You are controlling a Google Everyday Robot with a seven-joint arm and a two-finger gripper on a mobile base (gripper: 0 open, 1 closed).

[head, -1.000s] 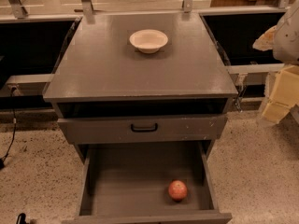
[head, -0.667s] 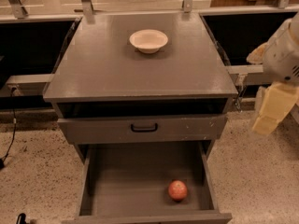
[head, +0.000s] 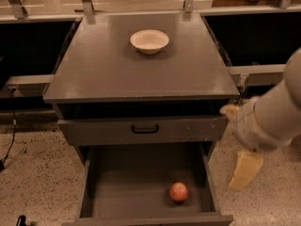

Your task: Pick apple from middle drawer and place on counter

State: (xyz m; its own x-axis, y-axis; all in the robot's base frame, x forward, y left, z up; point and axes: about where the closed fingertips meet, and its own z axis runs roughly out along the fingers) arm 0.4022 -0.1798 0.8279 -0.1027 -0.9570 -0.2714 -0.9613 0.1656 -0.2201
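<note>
The apple (head: 178, 191), small and red-orange, lies on the floor of the pulled-out middle drawer (head: 127, 185), toward its front right. The counter (head: 141, 72) is the dark-grey cabinet top above. My gripper (head: 231, 147) hangs on its pale arm at the right of the cabinet, just outside the drawer's right wall and above and to the right of the apple. It is open and empty, with one yellowish finger (head: 244, 168) pointing down and the other near the upper drawer's right corner.
A white bowl (head: 149, 40) stands at the back middle of the counter. The upper drawer front with a black handle (head: 145, 128) sits slightly out above the open drawer. Speckled floor (head: 37, 173) lies on both sides. Dark shelves flank the cabinet.
My arm and gripper have moved down and to the left, from beside the counter's right edge to beside the open drawer's right side. The apple and bowl have not moved.
</note>
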